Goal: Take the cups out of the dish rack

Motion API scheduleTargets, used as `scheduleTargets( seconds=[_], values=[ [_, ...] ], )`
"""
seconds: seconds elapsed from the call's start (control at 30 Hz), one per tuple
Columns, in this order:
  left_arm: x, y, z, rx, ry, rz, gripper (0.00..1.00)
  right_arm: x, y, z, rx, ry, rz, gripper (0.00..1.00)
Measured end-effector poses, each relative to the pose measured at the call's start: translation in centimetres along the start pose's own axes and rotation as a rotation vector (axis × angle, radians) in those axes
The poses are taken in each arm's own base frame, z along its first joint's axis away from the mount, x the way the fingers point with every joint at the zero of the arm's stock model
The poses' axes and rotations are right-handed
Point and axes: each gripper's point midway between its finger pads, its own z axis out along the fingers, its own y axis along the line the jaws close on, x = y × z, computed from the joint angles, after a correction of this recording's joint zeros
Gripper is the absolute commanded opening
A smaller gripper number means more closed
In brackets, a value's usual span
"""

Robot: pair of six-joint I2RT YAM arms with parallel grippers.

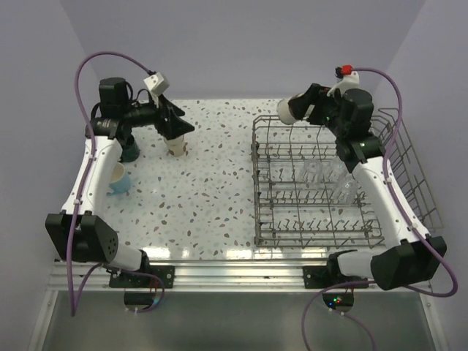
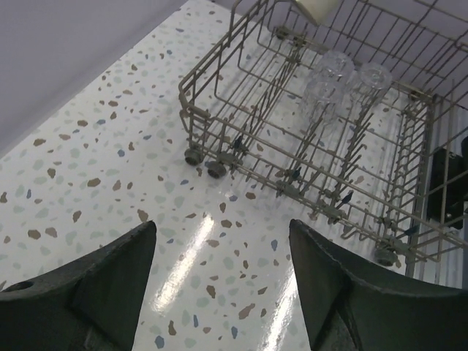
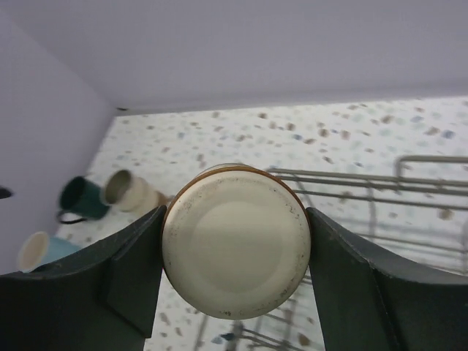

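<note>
My right gripper (image 1: 298,108) is shut on a beige tumbler (image 3: 235,248) and holds it on its side in the air over the far left corner of the grey wire dish rack (image 1: 257,191); its base faces the wrist camera. Clear glass tumblers (image 1: 316,172) stand upside down inside the rack and also show in the left wrist view (image 2: 329,82). My left gripper (image 1: 179,129) is open and empty above a second beige tumbler (image 1: 175,147) on the table. A dark teal mug (image 1: 130,151) and a light blue mug (image 1: 117,180) stand at the table's left.
The white speckled table (image 1: 212,190) spreads between the set-down cups on the left and the rack on the right. The rack's tall wire side (image 1: 413,175) rises at the far right. Purple cables loop above both arms.
</note>
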Motion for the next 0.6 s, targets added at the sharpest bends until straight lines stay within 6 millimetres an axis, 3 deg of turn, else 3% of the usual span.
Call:
scheduleTargets(
  seconds=[0.13, 0.27, 0.37, 0.6],
  values=[
    [-1.5, -2.2, -0.4, 0.117, -0.08, -0.013, 0.74, 0.6, 8.7, 0.1, -0.297, -0.014, 0.072, 0.27],
    [-2.3, -4.8, -0.8, 0.207, -0.129, -0.043, 0.72, 1.8, 15.4, -0.3, -0.534, 0.01, 0.145, 0.27],
    [-3.2, -5.8, -1.2, 0.249, -0.165, -0.047, 0.7, 1.8, 17.5, -0.1, -0.617, 0.005, 0.201, 0.27],
    [-4.2, -6.9, -1.2, 0.306, -0.221, -0.103, 0.67, 1.9, 20.3, 0.1, -0.717, 0.002, 0.277, 0.27]
  ],
)
